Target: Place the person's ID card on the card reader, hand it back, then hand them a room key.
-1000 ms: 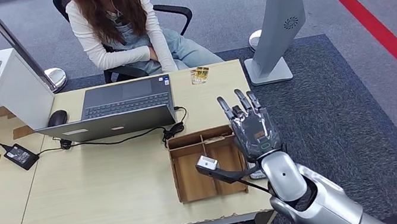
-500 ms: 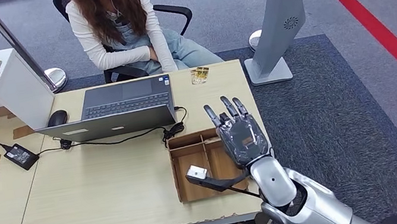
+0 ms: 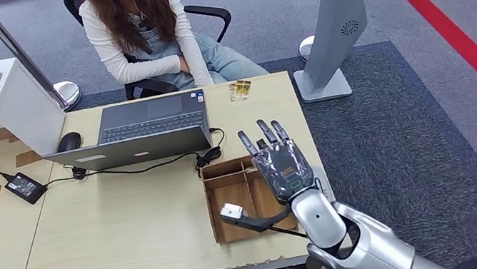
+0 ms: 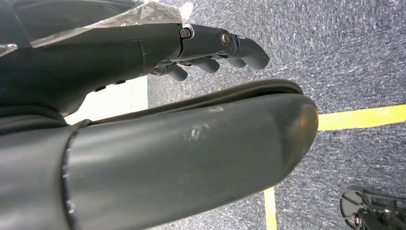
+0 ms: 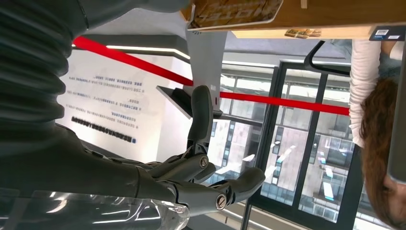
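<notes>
One bench (image 3: 128, 231) carries one open laptop (image 3: 148, 127), one mouse (image 3: 68, 141), one power brick (image 3: 25, 187) and one wooden divided tray (image 3: 232, 200). One small pile of cards (image 3: 240, 90) lies near the far edge. One person (image 3: 140, 34) sits in one chair (image 3: 213, 14).

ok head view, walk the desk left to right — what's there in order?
Power adapter → mouse → laptop → wooden tray → right hand, open above the tray's right side.
</notes>
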### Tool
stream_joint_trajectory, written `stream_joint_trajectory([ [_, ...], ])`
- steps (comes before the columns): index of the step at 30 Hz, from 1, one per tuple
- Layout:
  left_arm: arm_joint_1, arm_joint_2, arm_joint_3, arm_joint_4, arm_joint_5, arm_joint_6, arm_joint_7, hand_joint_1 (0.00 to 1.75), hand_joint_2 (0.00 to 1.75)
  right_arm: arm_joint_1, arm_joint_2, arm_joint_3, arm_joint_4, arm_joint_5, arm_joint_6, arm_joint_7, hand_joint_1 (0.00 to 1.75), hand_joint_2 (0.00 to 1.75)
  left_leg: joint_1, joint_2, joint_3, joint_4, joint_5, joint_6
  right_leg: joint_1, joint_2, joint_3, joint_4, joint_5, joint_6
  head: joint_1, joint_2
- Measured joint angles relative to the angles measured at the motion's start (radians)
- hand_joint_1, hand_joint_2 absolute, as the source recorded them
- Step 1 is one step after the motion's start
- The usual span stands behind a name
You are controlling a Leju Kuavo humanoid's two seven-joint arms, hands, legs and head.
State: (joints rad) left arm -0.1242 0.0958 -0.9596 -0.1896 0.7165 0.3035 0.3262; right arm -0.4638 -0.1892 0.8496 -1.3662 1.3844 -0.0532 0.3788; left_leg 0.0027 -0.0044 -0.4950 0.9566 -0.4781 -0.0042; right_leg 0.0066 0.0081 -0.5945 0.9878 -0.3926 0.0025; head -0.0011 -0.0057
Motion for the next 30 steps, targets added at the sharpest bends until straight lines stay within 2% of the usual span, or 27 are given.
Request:
stream_joint_trajectory([
  [21,-0.001,-0.003,0.0,0.0,-0.006,0.001,0.001,0.0,0.0,-0.014,0.005,0.028,0.047,-0.006,0.015,0.01,0.0,1.75,0.0,0.0,0.0,0.0,0.0,0.0,0.0,0.0,0.0,0.0,0.0,0.0,0.0,0.0],
  [25,-0.001,-0.004,0.0,0.0,0.003,0.002,0.004,0.0,0.0,-0.024,0.001,0.034,0.06,0.062,0.034,0.032,0.0,1.75,0.0,0.0,0.0,0.0,0.0,0.0,0.0,0.0,0.0,0.0,0.0,0.0,0.0,0.0],
  [30,0.0,-0.004,0.0,0.0,0.016,0.005,0.015,0.0,0.0,-0.054,-0.03,0.04,0.063,0.121,0.109,0.058,0.0,1.75,0.0,0.0,0.0,0.0,0.0,0.0,0.0,0.0,0.0,0.0,0.0,0.0,0.0,0.0],
])
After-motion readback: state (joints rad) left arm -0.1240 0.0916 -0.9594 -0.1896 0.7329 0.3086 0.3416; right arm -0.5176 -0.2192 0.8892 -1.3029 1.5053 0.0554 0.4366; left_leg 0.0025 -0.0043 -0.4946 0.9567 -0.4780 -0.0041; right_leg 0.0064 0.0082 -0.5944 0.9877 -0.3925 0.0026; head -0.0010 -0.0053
